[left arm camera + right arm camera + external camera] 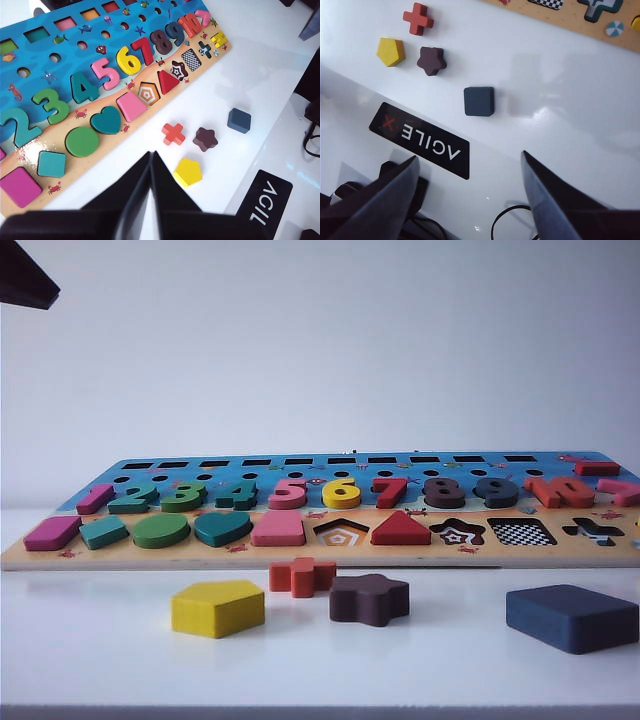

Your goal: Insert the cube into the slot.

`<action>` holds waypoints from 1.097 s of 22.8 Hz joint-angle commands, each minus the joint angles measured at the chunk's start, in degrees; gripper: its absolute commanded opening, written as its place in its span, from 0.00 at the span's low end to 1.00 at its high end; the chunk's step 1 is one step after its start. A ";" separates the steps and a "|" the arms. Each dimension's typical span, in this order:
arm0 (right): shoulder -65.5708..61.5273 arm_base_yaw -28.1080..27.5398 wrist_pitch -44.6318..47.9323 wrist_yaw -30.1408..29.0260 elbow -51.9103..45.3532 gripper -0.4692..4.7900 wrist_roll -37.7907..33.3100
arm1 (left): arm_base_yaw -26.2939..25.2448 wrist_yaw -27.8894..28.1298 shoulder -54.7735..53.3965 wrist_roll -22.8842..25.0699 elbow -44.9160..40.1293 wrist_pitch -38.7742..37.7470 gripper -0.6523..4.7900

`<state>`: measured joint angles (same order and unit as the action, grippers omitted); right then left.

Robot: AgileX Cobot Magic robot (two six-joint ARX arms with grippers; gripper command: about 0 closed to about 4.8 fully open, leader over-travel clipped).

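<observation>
Looking down from your right wrist camera, you see the flat dark navy-blue wooden square block with rounded corners (479,101), the cube of this task, lying on the white table (560,120) between and ahead of the right gripper (470,172), whose two dark fingers are spread wide and hold nothing. That spread seems meant to leave room to straddle the block's broad sides, though the gripper is well above and short of it. In the exterior view the cube (571,617) rests at the front right of the table, apart from the wooden puzzle board (320,552) behind it. The slot (521,532), a square rounded-corner recess with a black-and-white checkerboard floor, sits in the board's front row, just behind and slightly left of the cube, so the carry looks short. The recess is bare, so the insertion is not yet done. Three other loose pieces lie to the cube's left: a yellow pentagon block (217,607), an orange-red cross block (301,576) and a dark brown star-like block (369,599), all clear of your path. Your left gripper (151,172) hangs over the table's near side with its black fingers pressed together, empty, seemingly parked out of the way.
</observation>
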<state>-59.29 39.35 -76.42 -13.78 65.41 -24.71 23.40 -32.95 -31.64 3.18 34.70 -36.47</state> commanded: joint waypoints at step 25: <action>-19.98 13.35 7.13 7.04 0.13 0.79 -4.20 | -0.04 -0.46 0.07 0.28 0.20 1.01 0.14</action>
<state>-78.83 52.53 -70.04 -7.22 65.39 -28.73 23.40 -32.95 -31.64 3.18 34.70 -36.45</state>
